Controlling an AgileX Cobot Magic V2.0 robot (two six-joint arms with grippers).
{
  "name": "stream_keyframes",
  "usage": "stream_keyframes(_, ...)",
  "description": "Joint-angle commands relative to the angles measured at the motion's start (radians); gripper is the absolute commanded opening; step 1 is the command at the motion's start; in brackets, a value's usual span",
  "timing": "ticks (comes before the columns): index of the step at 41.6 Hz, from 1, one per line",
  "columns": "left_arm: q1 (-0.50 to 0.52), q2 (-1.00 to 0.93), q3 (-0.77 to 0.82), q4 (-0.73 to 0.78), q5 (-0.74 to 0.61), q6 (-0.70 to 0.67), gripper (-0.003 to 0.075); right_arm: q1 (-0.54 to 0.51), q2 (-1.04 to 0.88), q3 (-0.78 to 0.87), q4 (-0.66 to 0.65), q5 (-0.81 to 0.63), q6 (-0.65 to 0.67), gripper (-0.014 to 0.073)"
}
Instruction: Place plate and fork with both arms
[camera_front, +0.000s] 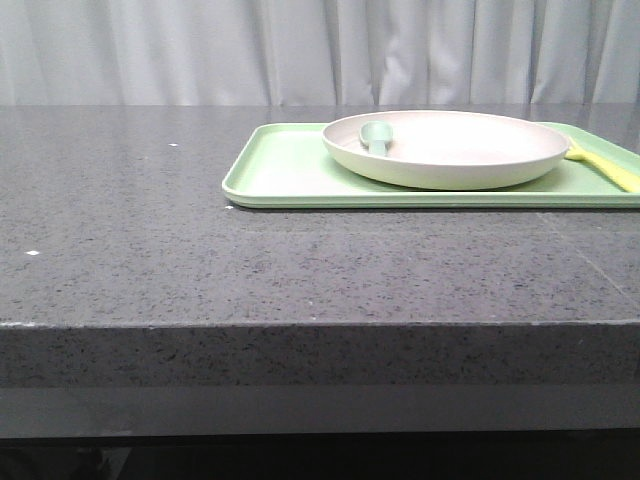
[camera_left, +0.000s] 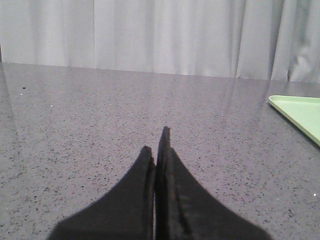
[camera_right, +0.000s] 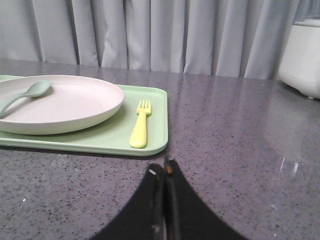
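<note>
I see both end effectors, left (camera_left: 157, 145) and right (camera_right: 163, 167), pressed together, empty, over the counter (camera_front: 150, 250). Fork (camera_right: 140, 125) lies on the tray (camera_right: 100, 137) just ahead of the right one, beside the plate (camera_right: 65, 107).

One plate (camera_front: 447, 148), one fork (camera_right: 140, 124), one spoon (camera_front: 376, 137), one tray (camera_front: 283, 171), two claws.

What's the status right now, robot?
Left gripper shut, empty. Right gripper shut, empty. Plate and fork on tray; spoon in plate.
</note>
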Motion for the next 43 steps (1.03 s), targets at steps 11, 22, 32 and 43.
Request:
stream_keyframes(11, 0.001, -0.02, 0.003, -0.009, -0.083, -0.002, -0.0018, -0.004, -0.017, -0.004, 0.012, -0.089, -0.001, -0.012)
stream_keyframes(22, 0.001, -0.02, 0.003, -0.009, -0.083, -0.002, -0.0018, -0.004, -0.017, -0.004, 0.012, -0.09, -0.001, -0.012)
stream_keyframes(32, 0.001, -0.02, 0.003, -0.009, -0.083, -0.002, -0.0018, -0.004, -0.017, -0.004, 0.012, -0.09, -0.001, -0.012)
stream_keyframes(43, 0.001, -0.02, 0.003, -0.009, -0.083, -0.002, -0.0018, -0.004, -0.017, -0.004, 0.012, -0.09, -0.001, -0.012)
